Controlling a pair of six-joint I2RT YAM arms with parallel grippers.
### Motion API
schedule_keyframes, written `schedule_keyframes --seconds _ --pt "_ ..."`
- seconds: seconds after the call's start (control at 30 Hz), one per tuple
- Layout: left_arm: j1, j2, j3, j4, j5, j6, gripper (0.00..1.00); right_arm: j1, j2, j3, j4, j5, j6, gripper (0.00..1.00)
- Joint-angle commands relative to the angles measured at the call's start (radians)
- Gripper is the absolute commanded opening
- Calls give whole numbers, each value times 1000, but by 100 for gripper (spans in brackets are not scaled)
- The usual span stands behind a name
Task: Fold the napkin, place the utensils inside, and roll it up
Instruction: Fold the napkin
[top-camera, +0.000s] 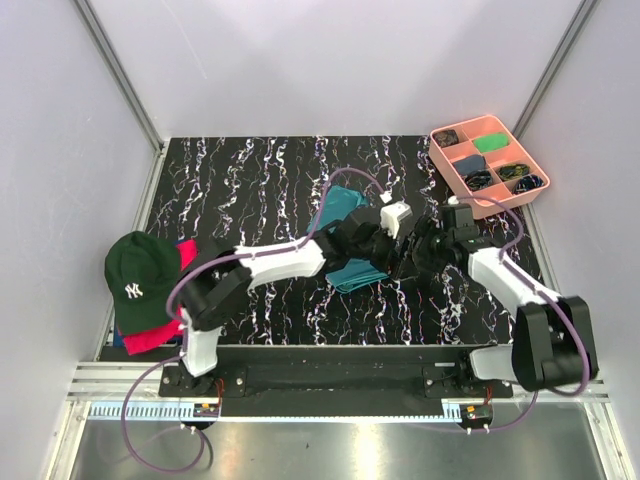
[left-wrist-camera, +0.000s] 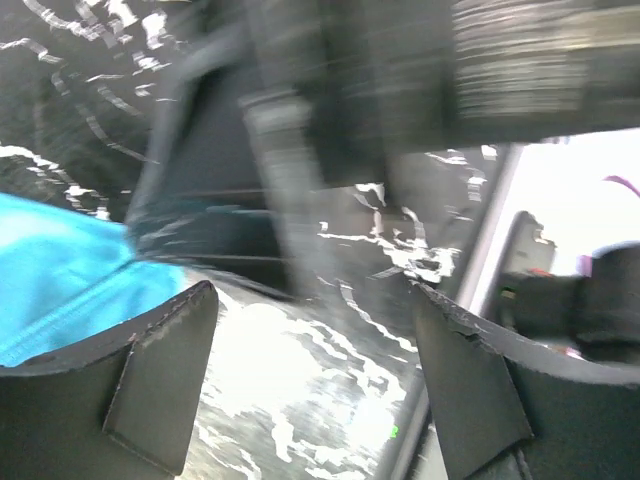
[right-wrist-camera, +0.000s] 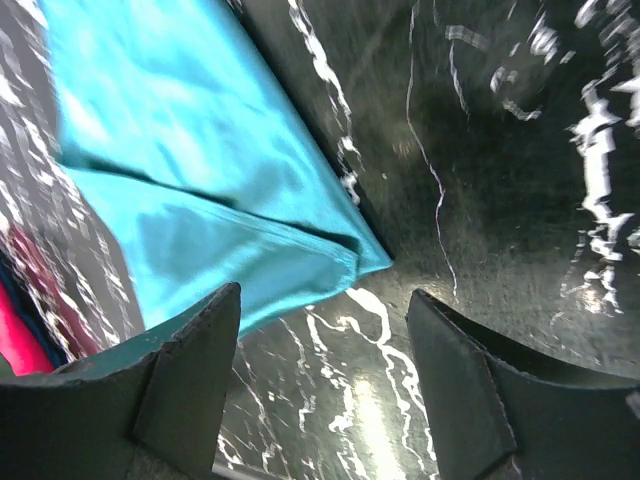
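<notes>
- White shell links between bulky black joints on the left arm (top-camera: 280, 262) and right arm (top-camera: 505, 280).
- Purple cables (top-camera: 124, 420) run from both bases and along the links.
- The left end effector (left-wrist-camera: 315, 385) and right end effector (right-wrist-camera: 325, 385) look alike — matte black wedge fingers (left-wrist-camera: 160, 380).

Top view: bright, even, diffuse light from above; mostly sharp, left arm motion-blurred around its elbow; soft faint shadows on bench (top-camera: 250, 170). Left wrist view: heavy motion blur, background smeared; white glare patch on bench between left fingers (left-wrist-camera: 160, 380); overexposed at right edge. Right wrist view: mild blur, napkin (right-wrist-camera: 200, 150) soft, glossy bench reflections.
</notes>
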Motion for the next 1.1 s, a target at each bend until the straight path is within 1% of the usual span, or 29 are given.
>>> schedule_keyframes --seconds 0.0,0.07,0.1,0.2,0.23,0.27,0.37,0.43,0.63,0.67,0.7,0.77,0.8,0.87,0.9,0.97,1.0,1.07 --pt "-1 -155 -80 48 -36 -24 81 5 100 30 24 -122 -56 74" --pt "18 -200 -148 16 -92 -67 81 5 126 27 27 -122 -65 73" --pt "27 -246 -174 6 -137 -82 80 5 144 26 27 -119 -69 73" --pt "84 -338 -294 -8 -173 -154 79 5 172 18 30 -102 -67 72" --pt "125 -361 -324 -2 -169 -174 79 5 180 16 32 -101 -66 71" --pt "146 -384 -390 18 -163 -208 79 5 186 12 35 -102 -62 70" --pt "220 -467 -500 43 -153 -234 79 5 216 7 48 -101 -58 67" --pt "266 -514 -548 38 -152 -233 79 5 246 7 61 -104 -53 64" --pt "370 -620 -620 12 -130 -224 79 6 302 3 116 -119 -26 55" --pt "383 -634 -637 3 -132 -225 79 6 310 4 116 -119 -21 53" --pt "395 -659 -644 0 -126 -227 79 5 324 7 121 -119 -23 47" --pt "429 -689 -663 -8 -116 -225 79 6 339 7 128 -125 -13 41" --pt "438 -697 -667 -11 -106 -224 79 6 345 6 133 -127 -13 34" --pt "464 -714 -679 -21 -93 -222 79 8 351 3 136 -127 -7 28" --pt "479 -719 -682 -23 -78 -221 79 8 350 1 136 -129 -4 22" --pt "490 -732 -690 -29 -72 -211 79 11 342 -11 133 -122 7 17" --pt "502 -735 -694 -29 -69 -210 79 13 336 -16 134 -121 11 12" --pt "513 -739 -702 -31 -66 -204 79 17 315 -33 127 -115 36 8"
